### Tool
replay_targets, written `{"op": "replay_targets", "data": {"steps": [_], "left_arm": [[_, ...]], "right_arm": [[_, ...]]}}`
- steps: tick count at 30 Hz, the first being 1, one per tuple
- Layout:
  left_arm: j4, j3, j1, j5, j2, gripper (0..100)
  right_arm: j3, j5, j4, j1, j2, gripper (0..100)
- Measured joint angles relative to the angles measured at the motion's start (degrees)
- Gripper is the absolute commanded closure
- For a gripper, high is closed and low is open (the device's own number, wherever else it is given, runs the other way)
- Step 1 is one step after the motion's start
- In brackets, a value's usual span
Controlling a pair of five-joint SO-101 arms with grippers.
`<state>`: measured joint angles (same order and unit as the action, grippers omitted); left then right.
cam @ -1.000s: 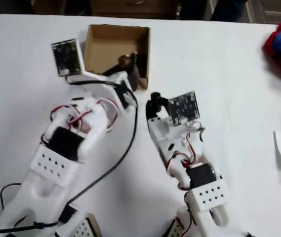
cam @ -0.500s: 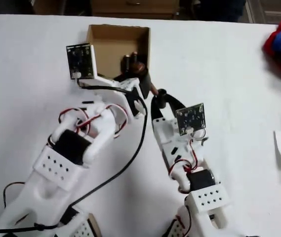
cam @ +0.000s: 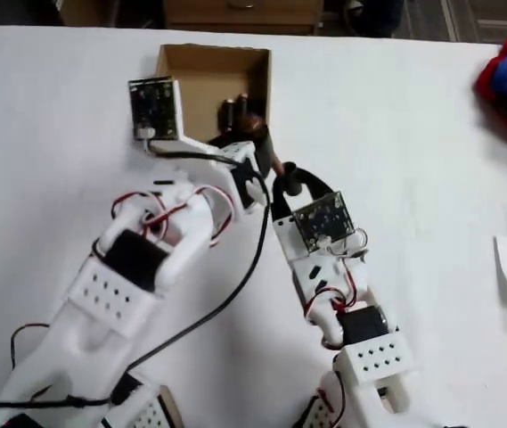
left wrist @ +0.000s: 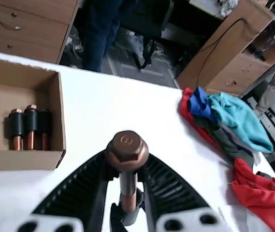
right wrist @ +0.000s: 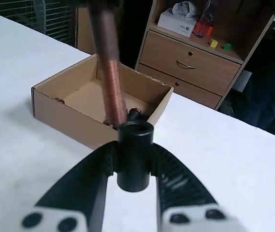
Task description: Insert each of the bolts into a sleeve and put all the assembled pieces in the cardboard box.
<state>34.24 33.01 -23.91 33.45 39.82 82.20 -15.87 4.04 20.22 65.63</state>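
My left claw (left wrist: 126,166) is clamped on a copper bolt (left wrist: 126,149) just under its head, while my right claw (right wrist: 134,150) is closed around a black sleeve (right wrist: 134,169) — the bolt's shank meets the sleeve's mouth. Both hang beside a near corner of the cardboard box (cam: 175,61), which sits by the table's (cam: 413,134) far edge — assembled pieces (left wrist: 28,128) lie inside, against one side wall.

We saw the white table (cam: 431,134) brightly, evenly lit, with only soft, faint shadows; the cardboard box (cam: 210,55) held deeper shade inside.
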Motion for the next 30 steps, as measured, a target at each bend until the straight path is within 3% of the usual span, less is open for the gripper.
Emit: {"op": "replay_targets", "data": {"steps": [30], "left_arm": [[1.4, -4.7, -0.3, -0.5, -4.7, 98]], "right_arm": [[0.0, 0.0, 0.0, 2.5, 0.1, 97.5]]}}
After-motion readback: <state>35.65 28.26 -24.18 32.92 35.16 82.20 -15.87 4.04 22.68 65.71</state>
